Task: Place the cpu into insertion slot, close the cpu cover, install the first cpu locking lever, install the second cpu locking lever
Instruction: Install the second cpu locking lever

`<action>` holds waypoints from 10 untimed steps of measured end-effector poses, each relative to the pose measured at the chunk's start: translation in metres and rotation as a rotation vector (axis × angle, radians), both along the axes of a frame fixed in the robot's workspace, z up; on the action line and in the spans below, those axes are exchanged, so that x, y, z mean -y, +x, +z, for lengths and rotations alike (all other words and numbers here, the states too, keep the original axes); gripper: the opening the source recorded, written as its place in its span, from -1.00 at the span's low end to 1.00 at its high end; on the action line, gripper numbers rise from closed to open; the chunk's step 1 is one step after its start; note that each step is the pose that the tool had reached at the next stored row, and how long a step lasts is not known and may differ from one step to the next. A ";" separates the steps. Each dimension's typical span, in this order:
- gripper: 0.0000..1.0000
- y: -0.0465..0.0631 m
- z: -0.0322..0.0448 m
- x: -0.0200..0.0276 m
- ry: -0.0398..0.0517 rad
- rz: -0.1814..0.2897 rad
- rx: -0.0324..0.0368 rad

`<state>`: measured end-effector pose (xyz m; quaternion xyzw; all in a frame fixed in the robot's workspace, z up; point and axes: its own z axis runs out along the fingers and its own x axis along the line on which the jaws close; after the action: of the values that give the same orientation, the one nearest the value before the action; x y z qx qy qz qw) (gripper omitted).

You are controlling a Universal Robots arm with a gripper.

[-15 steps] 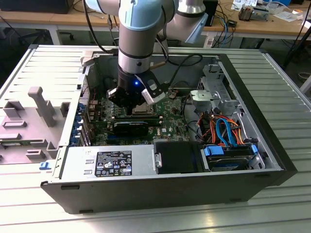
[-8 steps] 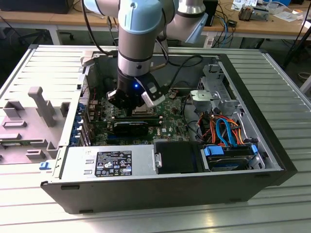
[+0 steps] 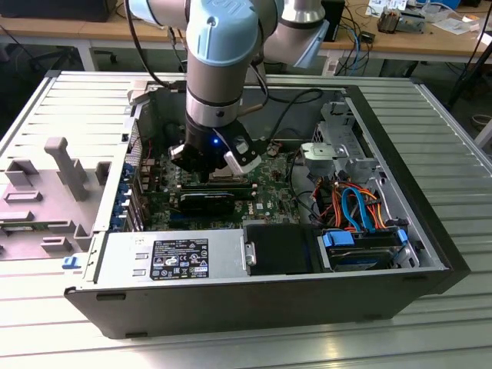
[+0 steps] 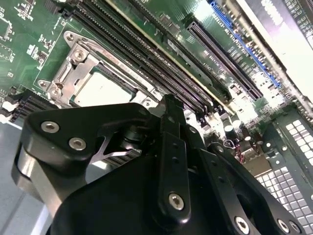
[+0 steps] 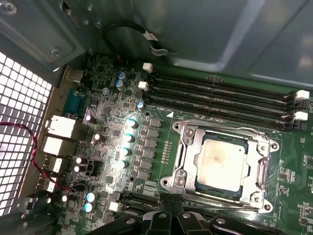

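**Cpu seated under its cover, gripper low over the board**

The cpu (image 5: 218, 161) lies flat in the slot (image 5: 188, 172), its dull grey top showing through the window of the cover (image 5: 221, 131), which appears to be down over it; in the second wrist view the same chip (image 4: 100, 90) sits framed by the silver plate (image 4: 73, 68). Whether either locking lever is latched I cannot tell.

As a judgement: the chip is light, stiff and smooth-topped, with little edge to pinch and a delicate underside, so it suits only a gentle hold at opposite edges. The cover is thin sheet metal, springy, best pushed on its frame rather than over the window. The levers would be thin wire, stiff to press, and likely to slip off a smooth finger.

In the exterior view the arm reaches straight down into the open case (image 3: 430, 231), wrist near vertical, the gripper (image 3: 212, 171) low over the green board (image 5: 112, 147). In the second wrist view the gripper (image 4: 164, 110) hangs just beside the slot, apart from it. Its black fingers (image 4: 168, 127) look drawn together with nothing between them.
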<state>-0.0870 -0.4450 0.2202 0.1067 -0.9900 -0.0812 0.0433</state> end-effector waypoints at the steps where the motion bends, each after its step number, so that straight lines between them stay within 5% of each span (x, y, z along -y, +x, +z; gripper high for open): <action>1: -0.79 0.000 -0.0006 0.0017 0.0025 0.000 0.0000; 10: -0.79 0.000 -0.0107 0.0042 0.0180 0.000 0.0000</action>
<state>-0.0871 -0.4492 0.2095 0.1070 -0.9893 -0.0901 0.0423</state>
